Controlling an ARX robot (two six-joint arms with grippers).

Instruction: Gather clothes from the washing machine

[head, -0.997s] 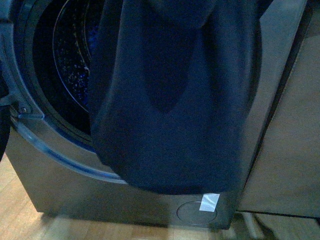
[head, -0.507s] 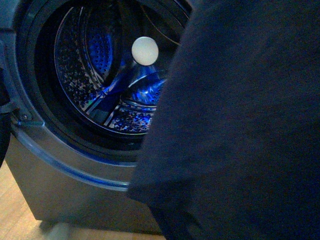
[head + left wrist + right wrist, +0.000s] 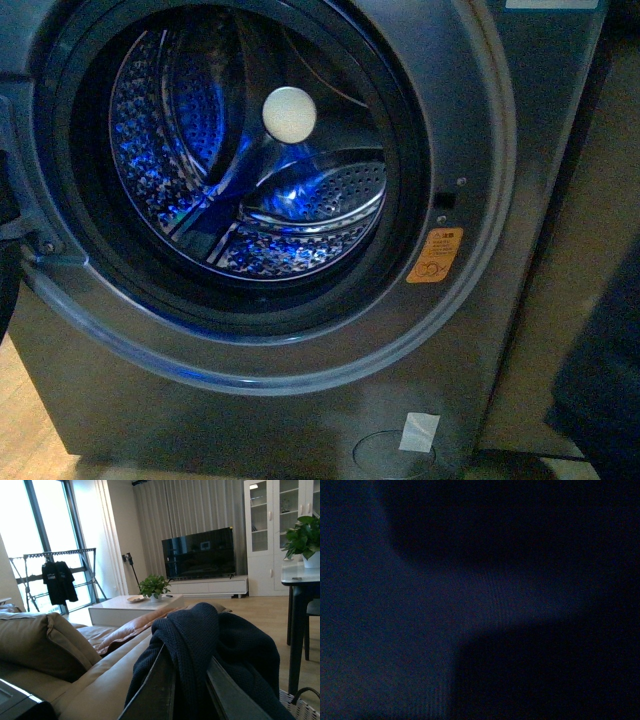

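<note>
Dark navy knitted garment (image 3: 220, 640), at lower centre, is draped over and pinched between the 2 narrow-set fingers (image 3: 159, 690) of the left gripper (image 3: 188, 655). Right wrist view is dark; the right gripper's state cannot be told.

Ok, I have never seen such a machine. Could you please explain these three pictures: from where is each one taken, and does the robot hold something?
The robot has two arms with grippers and three cameras. The front picture comes from the camera on its body: it faces a grey washing machine with its mouth open. No clothes show inside the blue-lit steel drum. At the right edge shows a dark navy garment. The living-room picture comes from the left wrist: the left gripper has the dark navy garment draped over and between its two fingers; how tightly they pinch, I cannot tell. The rim of a woven basket shows beside it. The right wrist picture is dark, so it tells nothing.
</note>
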